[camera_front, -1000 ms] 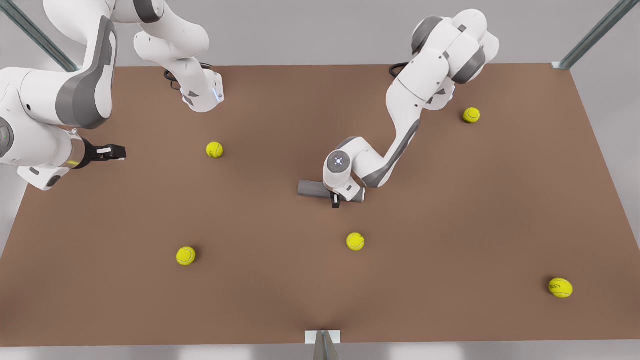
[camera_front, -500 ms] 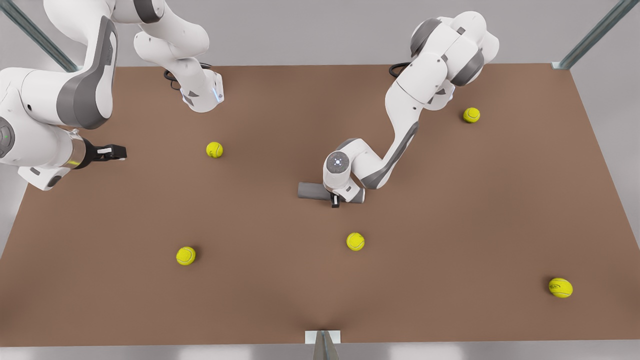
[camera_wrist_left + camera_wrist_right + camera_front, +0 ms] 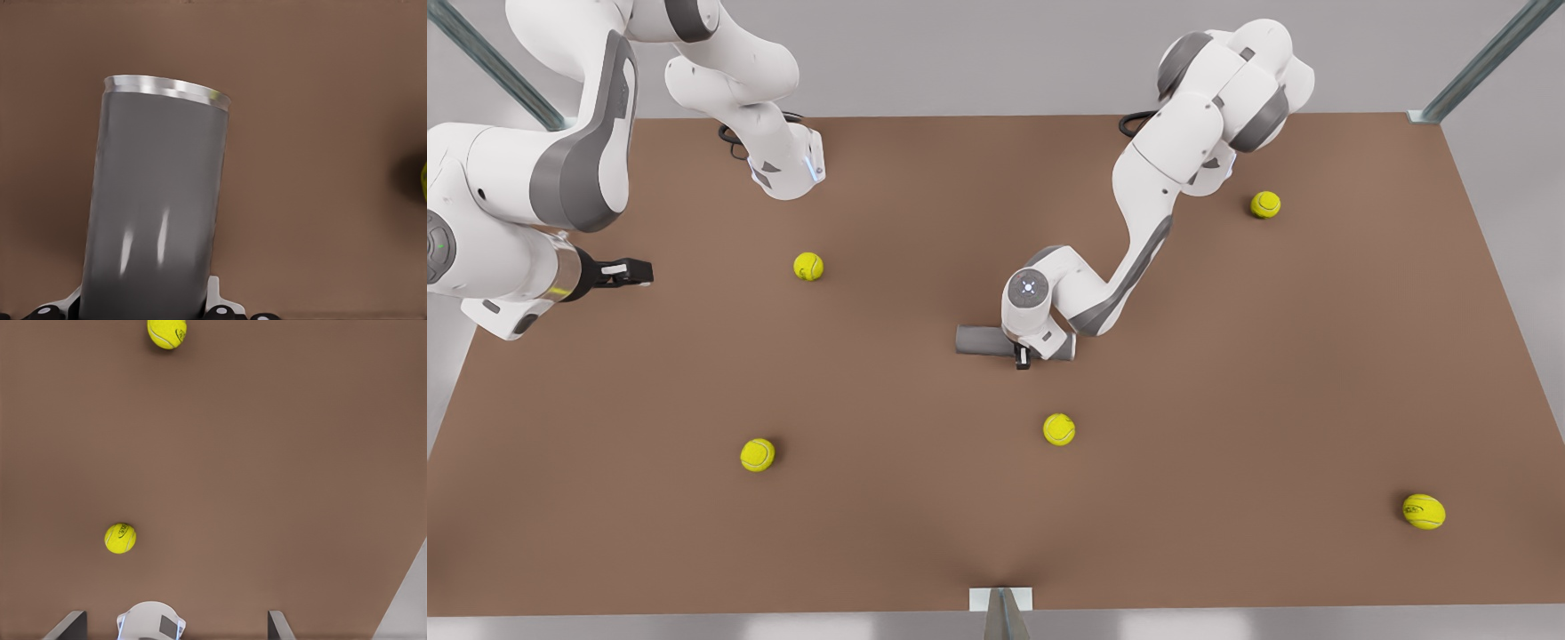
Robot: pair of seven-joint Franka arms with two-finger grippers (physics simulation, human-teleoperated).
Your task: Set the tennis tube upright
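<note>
The tennis tube (image 3: 985, 340), a plain grey cylinder, lies on its side near the middle of the brown table (image 3: 1227, 373). My left gripper (image 3: 1021, 348) reaches down over the tube's middle, one black finger (image 3: 1023, 358) showing on its near side. In the left wrist view the tube (image 3: 157, 213) runs away from the camera to its silvery rim (image 3: 167, 89), with the left gripper (image 3: 143, 308) shut on its sides. My right gripper (image 3: 628, 270) waits open above the table's edge at the front view's left, with nothing between its fingers (image 3: 67, 623).
Several yellow tennis balls lie scattered on the table; the nearest ball (image 3: 1059, 429) is just in front of the tube, another (image 3: 808, 266) is toward the front view's left. Two balls (image 3: 120, 538) (image 3: 167, 332) lie below the right gripper. Metal frame posts stand at the table corners.
The left gripper's near finger has drawn in slightly toward the tube. The tube still lies flat and the right arm has barely moved.
</note>
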